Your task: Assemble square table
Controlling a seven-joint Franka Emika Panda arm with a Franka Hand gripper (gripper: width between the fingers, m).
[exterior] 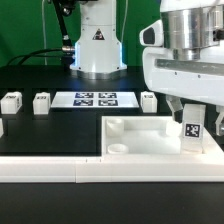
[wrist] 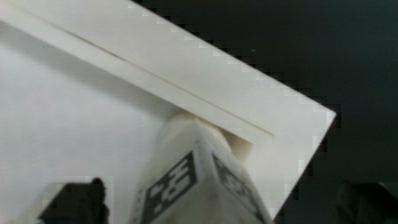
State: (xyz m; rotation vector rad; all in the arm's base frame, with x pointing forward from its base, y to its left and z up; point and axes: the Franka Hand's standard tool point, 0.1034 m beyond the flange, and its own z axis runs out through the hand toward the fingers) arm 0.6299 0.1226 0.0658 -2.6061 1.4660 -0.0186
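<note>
Tool (exterior: 192, 120) fingers stood apart on either side of an upright leg (exterior: 193, 138), with gaps showing in your wrist view. That leg sat at the top's (exterior: 140, 140) corner on the exterior view's right. Farther back on the counter (exterior: 50, 135), loose legs (exterior: 41, 102) flanked the marker board (exterior: 95, 99).

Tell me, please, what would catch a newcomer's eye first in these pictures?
The big white pincer at the exterior view's right hangs over a tagged leg block standing upright at a corner of the square top. In the wrist view its fingers sit apart from that leg on both sides. Farther back, three loose legs flank the marker board.
</note>
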